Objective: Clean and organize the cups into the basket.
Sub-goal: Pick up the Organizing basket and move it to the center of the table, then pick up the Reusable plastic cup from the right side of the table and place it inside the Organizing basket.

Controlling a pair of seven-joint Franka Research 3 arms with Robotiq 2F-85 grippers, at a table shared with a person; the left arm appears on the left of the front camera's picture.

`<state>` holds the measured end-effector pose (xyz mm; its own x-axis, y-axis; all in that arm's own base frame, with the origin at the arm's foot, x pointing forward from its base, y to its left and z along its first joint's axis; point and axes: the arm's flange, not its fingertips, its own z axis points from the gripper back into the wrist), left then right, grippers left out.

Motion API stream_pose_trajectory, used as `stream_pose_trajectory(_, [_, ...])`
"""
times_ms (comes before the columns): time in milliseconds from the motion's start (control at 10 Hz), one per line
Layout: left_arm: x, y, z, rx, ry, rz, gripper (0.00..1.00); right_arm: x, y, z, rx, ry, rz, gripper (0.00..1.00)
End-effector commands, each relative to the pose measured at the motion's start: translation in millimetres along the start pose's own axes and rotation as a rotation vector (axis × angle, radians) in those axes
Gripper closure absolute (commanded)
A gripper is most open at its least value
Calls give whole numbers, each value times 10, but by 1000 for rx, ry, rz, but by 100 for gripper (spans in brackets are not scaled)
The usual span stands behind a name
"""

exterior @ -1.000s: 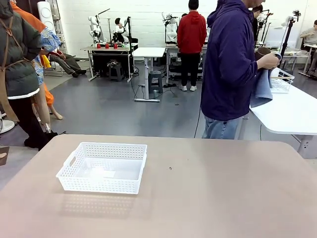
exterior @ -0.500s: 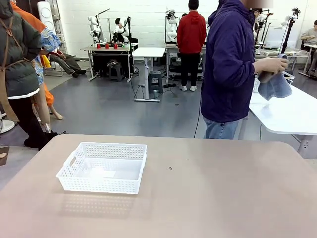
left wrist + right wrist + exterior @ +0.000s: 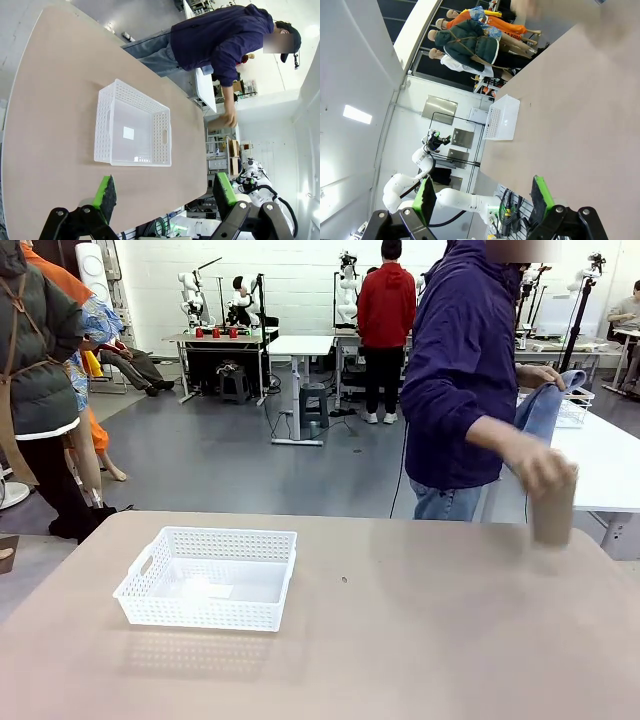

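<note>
An empty white mesh basket (image 3: 205, 615) stands on the left half of the brown table (image 3: 420, 640). A person in a purple jacket stands at the far right edge. One hand holds a tan cup (image 3: 553, 505) upright just over the table's far right corner, blurred by motion. The other hand holds a blue cloth (image 3: 545, 405). In the left wrist view my left gripper (image 3: 165, 190) hangs open on the near side of the basket (image 3: 161, 137), with the cup (image 3: 218, 121) far beyond it. My right gripper (image 3: 482, 195) is open too, well away from the basket (image 3: 492, 123).
A white table (image 3: 590, 455) stands behind the person at the back right and carries a white wire rack (image 3: 572, 405). Other people stand farther back, and dressed mannequins at the left edge. Bare tabletop stretches across the middle and front.
The person has turned from the white table and swung the hand with the cup down to the brown table's far right. The cloth stays in the other hand. The basket is unmoved.
</note>
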<state>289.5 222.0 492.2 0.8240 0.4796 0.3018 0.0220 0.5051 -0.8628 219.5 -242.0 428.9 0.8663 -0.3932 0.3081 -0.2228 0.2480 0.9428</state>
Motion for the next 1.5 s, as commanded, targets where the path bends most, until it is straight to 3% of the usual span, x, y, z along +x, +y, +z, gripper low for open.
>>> stream_pose_trajectory(0, [12, -9, -11, -17, -3, -1, 0, 18, -1, 7, 8, -8, 1, 0])
stream_pose_trajectory(1000, [0, 0, 0, 0, 0, 0, 0, 0, 0, 0, 0, 0, 0, 0])
stream_pose_trajectory(1300, [141, -223, -410, 277, 193, -305, 0, 167, -94, -357, -81, 168, 361, 0])
stream_pose_trajectory(1400, [227, -328, -598, 393, 286, -391, 0, 289, -163, -434, -77, 203, 400, 0])
